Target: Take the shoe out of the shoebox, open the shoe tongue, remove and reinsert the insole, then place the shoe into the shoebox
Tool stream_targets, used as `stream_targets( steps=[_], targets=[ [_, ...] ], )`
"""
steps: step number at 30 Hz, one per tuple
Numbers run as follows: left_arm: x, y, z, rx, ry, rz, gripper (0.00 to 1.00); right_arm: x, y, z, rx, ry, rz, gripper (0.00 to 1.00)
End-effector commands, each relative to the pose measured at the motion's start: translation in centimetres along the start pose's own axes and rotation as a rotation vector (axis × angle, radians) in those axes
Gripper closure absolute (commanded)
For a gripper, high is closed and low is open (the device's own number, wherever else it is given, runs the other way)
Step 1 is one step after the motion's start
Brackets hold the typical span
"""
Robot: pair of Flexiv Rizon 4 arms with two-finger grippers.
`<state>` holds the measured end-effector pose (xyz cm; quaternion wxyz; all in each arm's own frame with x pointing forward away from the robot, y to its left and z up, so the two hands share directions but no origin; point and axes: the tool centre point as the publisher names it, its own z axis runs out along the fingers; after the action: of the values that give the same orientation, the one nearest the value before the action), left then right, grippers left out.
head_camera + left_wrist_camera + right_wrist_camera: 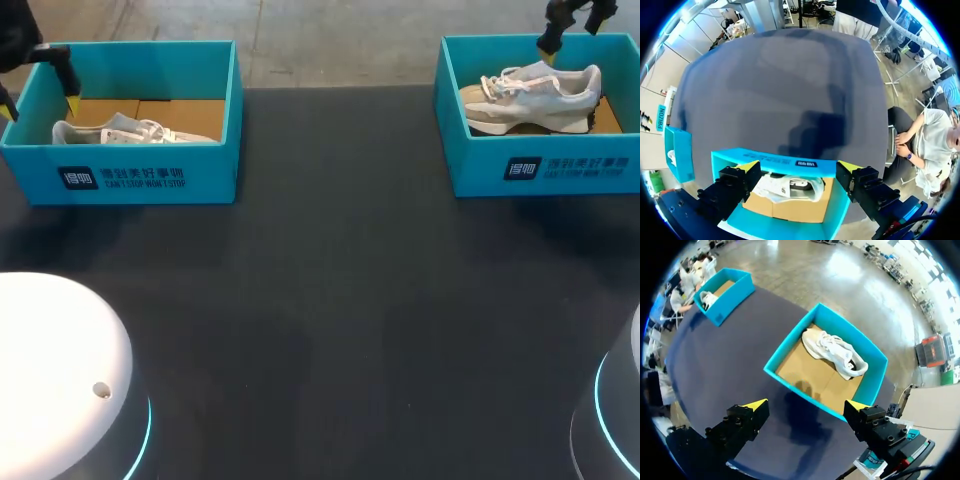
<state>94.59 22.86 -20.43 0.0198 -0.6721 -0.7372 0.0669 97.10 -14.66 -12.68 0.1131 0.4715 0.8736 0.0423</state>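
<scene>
The left pincer (799, 166) stood wide open and empty over the left box (770, 160), with the left shoe (790, 186) lying on the cardboard floor below its fingers. The right pincer (806, 405) also gaped, holding nothing. The right box (790, 342) sat just ahead of it with the right shoe (835, 352) inside, toe toward 9 o'clock in the head view. Both teal boxes rested on a dark table (330, 300), one at 10 o'clock and one at 2 o'clock, well apart. The left arm came in at the 10 o'clock corner. The right arm came in near 1 o'clock, its pincer above its box's far rim.
</scene>
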Motion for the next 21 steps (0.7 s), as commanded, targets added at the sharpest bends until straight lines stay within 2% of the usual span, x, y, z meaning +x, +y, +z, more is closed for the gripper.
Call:
stream_targets(
  steps=[1, 6, 21],
  targets=[
    [0.1, -1.4, 0.0, -0.04, -0.013, 0.005, 0.0, -1.4, 0.5, 0.3, 0.02, 0.02, 0.046, 0.0],
    [0.0, -2.2, 0.2, -0.034, -0.025, 0.015, 0.0, -2.8, 0.1, 0.6, 0.014, 0.03, 0.122, 0.0],
    [0.0, -2.3, 0.3, -0.025, -0.017, 0.021, 0.0, -2.8, 0.2, 0.6, 0.012, 0.032, 0.122, 0.0]
  ],
)
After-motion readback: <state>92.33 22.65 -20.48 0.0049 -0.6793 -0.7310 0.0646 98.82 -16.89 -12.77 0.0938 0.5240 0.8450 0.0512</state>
